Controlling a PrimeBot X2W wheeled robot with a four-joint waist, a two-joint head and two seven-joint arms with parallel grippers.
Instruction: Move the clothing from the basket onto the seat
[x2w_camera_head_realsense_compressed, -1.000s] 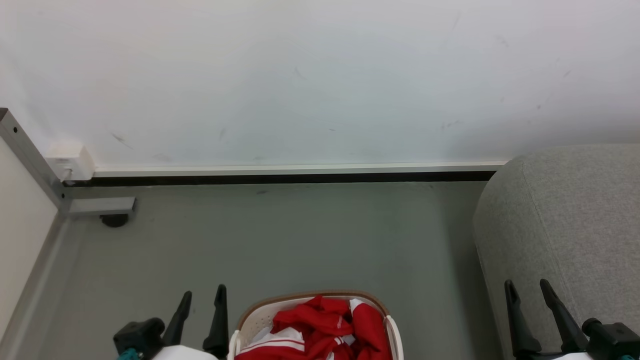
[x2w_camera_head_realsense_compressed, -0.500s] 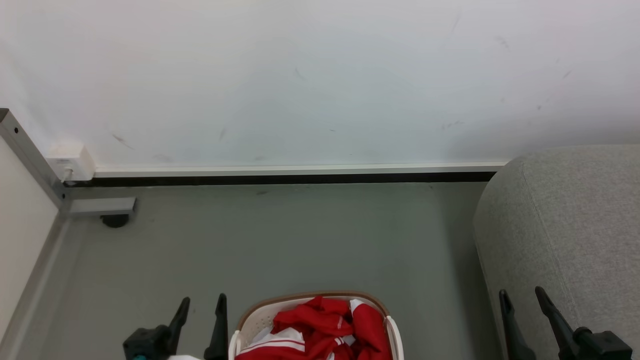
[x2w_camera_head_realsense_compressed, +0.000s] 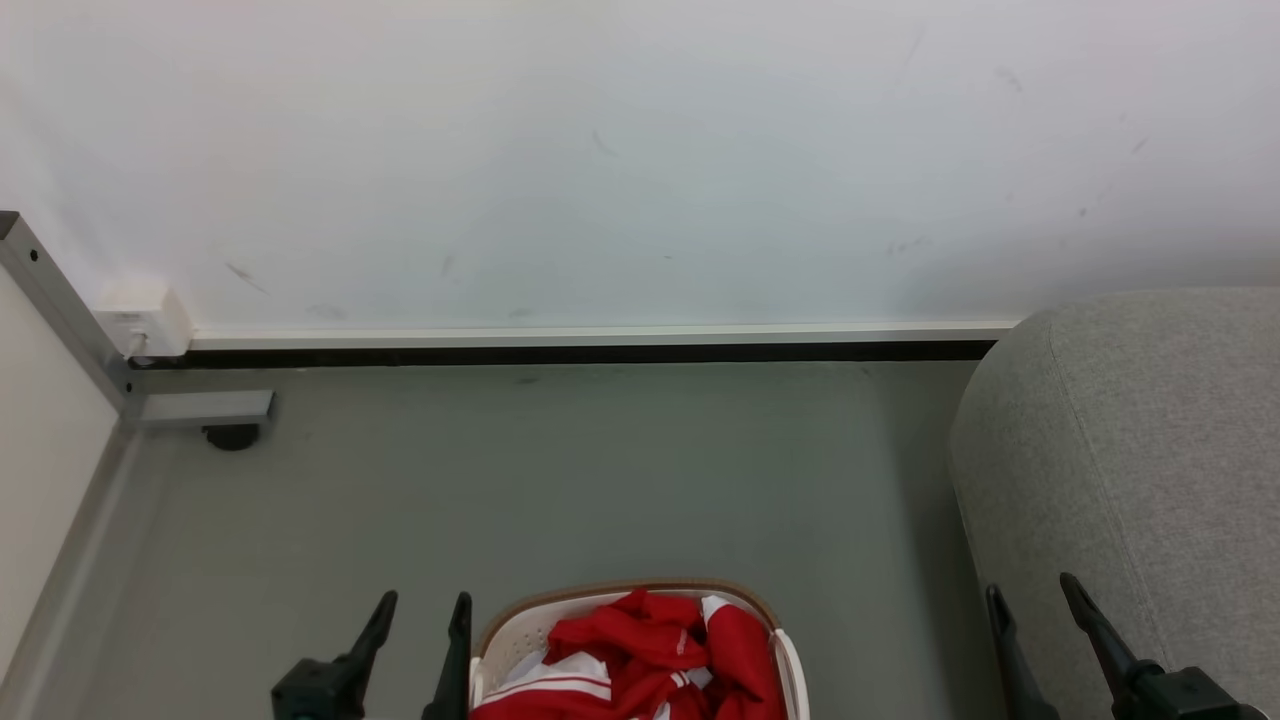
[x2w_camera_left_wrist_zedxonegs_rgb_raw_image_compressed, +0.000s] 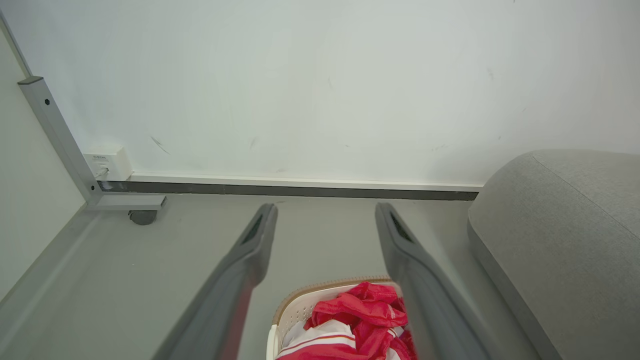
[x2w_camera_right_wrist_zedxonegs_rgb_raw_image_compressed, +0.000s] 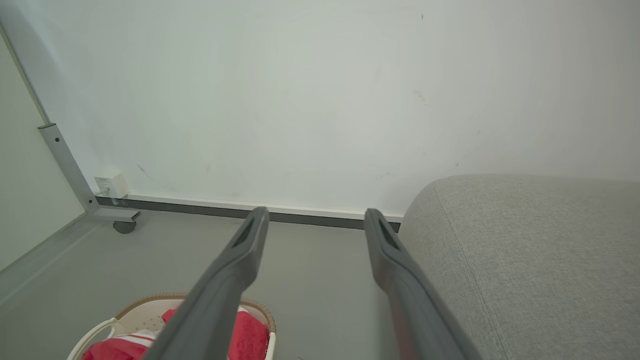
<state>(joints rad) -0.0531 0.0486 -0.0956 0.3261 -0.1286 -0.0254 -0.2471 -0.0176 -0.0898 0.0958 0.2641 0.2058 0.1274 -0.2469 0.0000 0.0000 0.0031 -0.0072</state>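
The red clothing (x2w_camera_head_realsense_compressed: 650, 655) with white stripes lies piled in the white, brown-rimmed basket (x2w_camera_head_realsense_compressed: 620, 592) on the floor at the bottom centre of the head view. My left gripper (x2w_camera_head_realsense_compressed: 425, 607) stands open just left of the basket, nothing between its fingers. My right gripper (x2w_camera_head_realsense_compressed: 1030, 592) is open at the lower right, in front of the grey seat (x2w_camera_head_realsense_compressed: 1150, 450). Looking along the left wrist, the clothing (x2w_camera_left_wrist_zedxonegs_rgb_raw_image_compressed: 360, 320) and basket (x2w_camera_left_wrist_zedxonegs_rgb_raw_image_compressed: 300, 300) lie below the open left gripper (x2w_camera_left_wrist_zedxonegs_rgb_raw_image_compressed: 325, 212). From the right wrist, the basket (x2w_camera_right_wrist_zedxonegs_rgb_raw_image_compressed: 145, 302) sits low left, the seat (x2w_camera_right_wrist_zedxonegs_rgb_raw_image_compressed: 525, 260) at right, beyond the open right gripper (x2w_camera_right_wrist_zedxonegs_rgb_raw_image_compressed: 316, 216).
A white wall (x2w_camera_head_realsense_compressed: 640, 160) with a dark skirting strip runs across the back. A grey metal frame (x2w_camera_head_realsense_compressed: 70, 330) on a castor (x2w_camera_head_realsense_compressed: 230, 437) and a white socket box (x2w_camera_head_realsense_compressed: 145, 320) stand at the left. Bare grey floor (x2w_camera_head_realsense_compressed: 600, 480) lies between basket and wall.
Both grippers have sunk lower in the head view; the left one has also shifted right, closer to the basket, and the right one slightly left. Basket, clothing and seat stay put.
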